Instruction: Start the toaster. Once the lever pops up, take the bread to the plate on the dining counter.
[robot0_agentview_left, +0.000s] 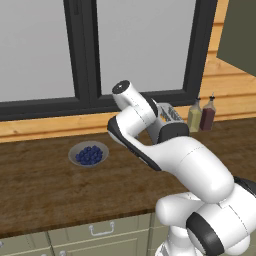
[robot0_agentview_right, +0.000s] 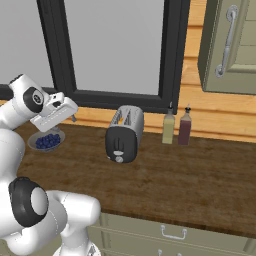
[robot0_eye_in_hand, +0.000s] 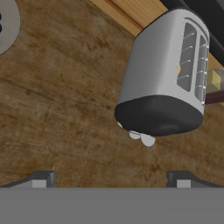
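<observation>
The silver-grey toaster (robot0_agentview_right: 125, 132) stands on the wooden worktop under the window, its dark end panel facing the room. In the hand view the toaster (robot0_eye_in_hand: 162, 78) lies ahead and to the right, with its pale knob (robot0_eye_in_hand: 148, 140) low on the dark end. A sliver of tan-yellow bread (robot0_eye_in_hand: 178, 69) shows down in one slot. My gripper (robot0_eye_in_hand: 111, 181) is open, fingertips wide apart with nothing between them. It hovers above the worktop, left of the toaster and apart from it. The arm partly covers the toaster (robot0_agentview_left: 170, 117) in the left base view. The plate and dining counter are out of view.
A grey bowl of blueberries (robot0_agentview_left: 89, 154) sits on the worktop to the left of the toaster. Two condiment bottles (robot0_agentview_right: 176, 127) stand right of it against the wooden back ledge. A wall cabinet (robot0_agentview_right: 232, 45) hangs at the upper right.
</observation>
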